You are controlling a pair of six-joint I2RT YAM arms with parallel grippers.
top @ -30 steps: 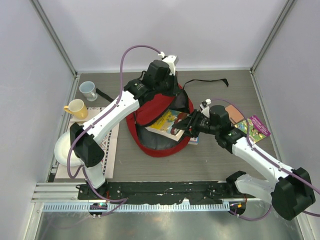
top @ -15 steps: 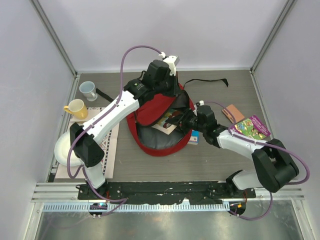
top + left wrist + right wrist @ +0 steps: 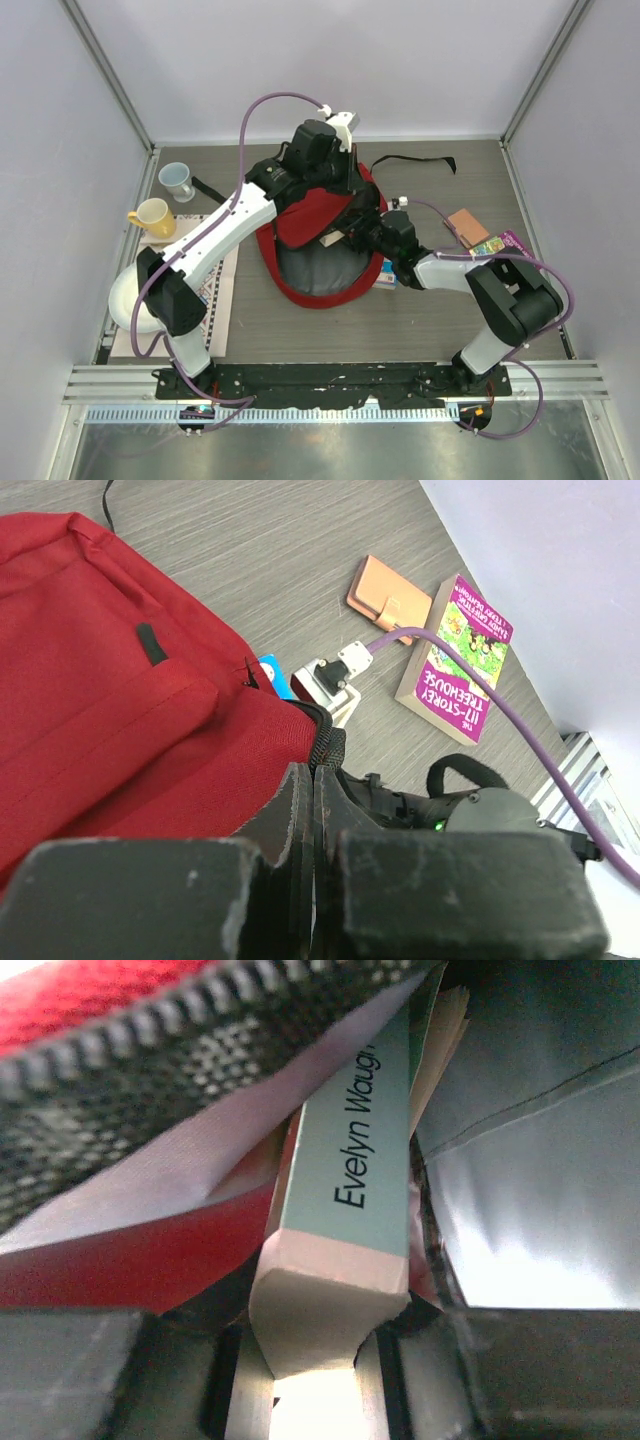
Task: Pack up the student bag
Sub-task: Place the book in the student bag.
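I see the bag (image 3: 300, 225) lying open in the middle of the counter (image 3: 420, 320). My left pincer (image 3: 312, 785) is clamped on its zipper edge; my right pincer (image 3: 315, 1380) grips a book (image 3: 360, 1150) inside the mouth.

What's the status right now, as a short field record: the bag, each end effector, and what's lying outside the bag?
bag: student bag, on the table, mouth open toward the right arm
left end effector: shut on the bag's black zipper edge, holding it up
right end effector: shut on a paperback, spine reading Evelyn Waugh, its far end inside the bag's mouth
outside, right of bag: purple book, orange case, blue item beside the bag
outside, left of bag: yellow mug, pale blue mug
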